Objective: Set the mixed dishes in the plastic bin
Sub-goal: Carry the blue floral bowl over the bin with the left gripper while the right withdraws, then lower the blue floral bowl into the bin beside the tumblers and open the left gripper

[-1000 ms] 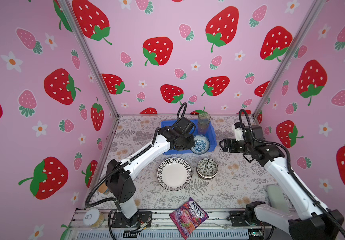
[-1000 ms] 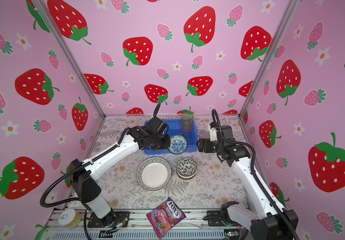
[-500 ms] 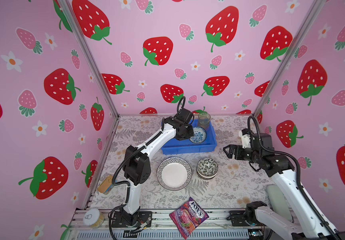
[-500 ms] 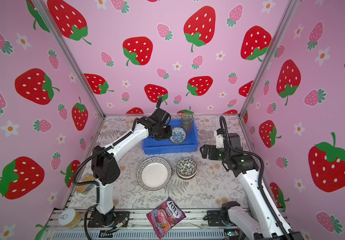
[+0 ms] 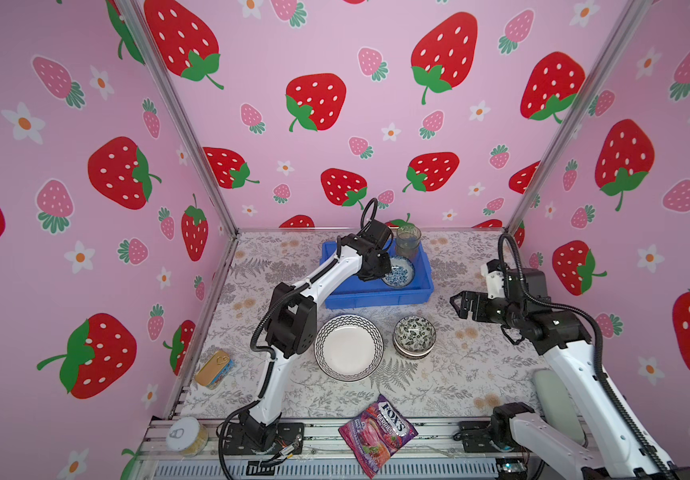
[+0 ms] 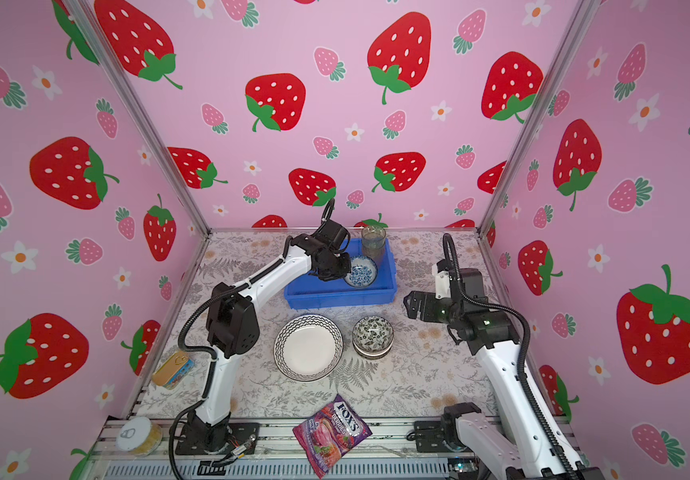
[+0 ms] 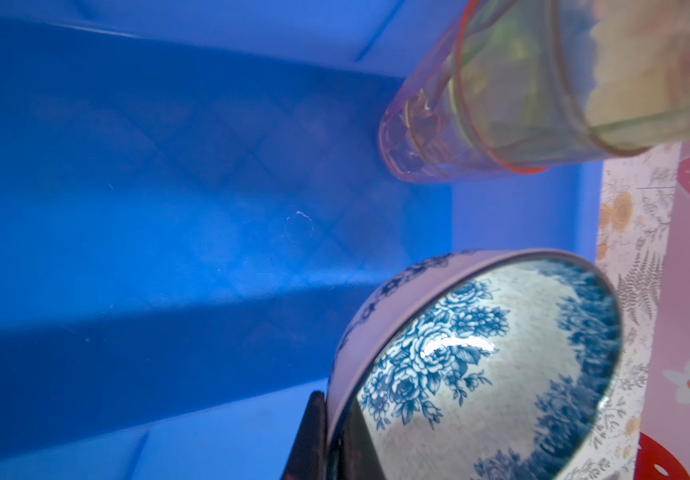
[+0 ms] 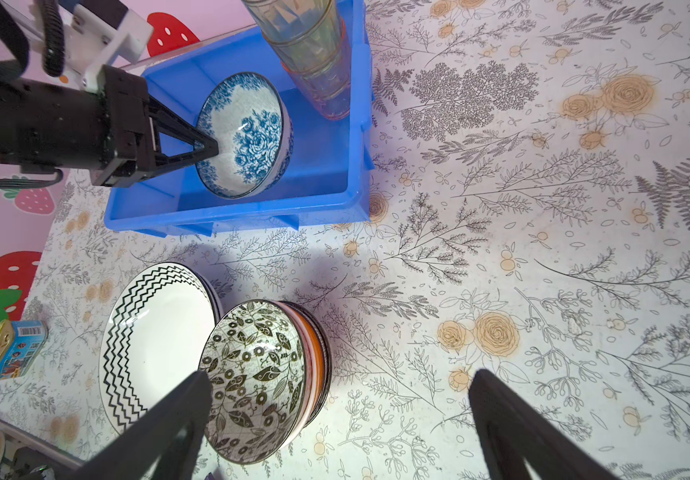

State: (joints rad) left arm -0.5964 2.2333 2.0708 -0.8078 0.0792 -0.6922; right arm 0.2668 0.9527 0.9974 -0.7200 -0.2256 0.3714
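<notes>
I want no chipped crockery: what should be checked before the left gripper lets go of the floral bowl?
1. The left gripper is shut on the blue floral bowl at its rim: ok.
2. Bowl inside the blue bin walls: ok.
3. Bowl apart from the stack of glasses: ok.
4. Bowl level: not ok, tilted.
5. Bowl resting on the bin floor: cannot tell.
6. The right gripper is open, away from the bin: ok.

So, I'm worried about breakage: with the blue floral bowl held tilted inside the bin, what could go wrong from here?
The left fingers pinch the blue floral bowl by its rim, tilted; released so, it may rock or clatter in the blue bin. The stacked glasses stand close beside it; a sideways swing could topple them.
</notes>
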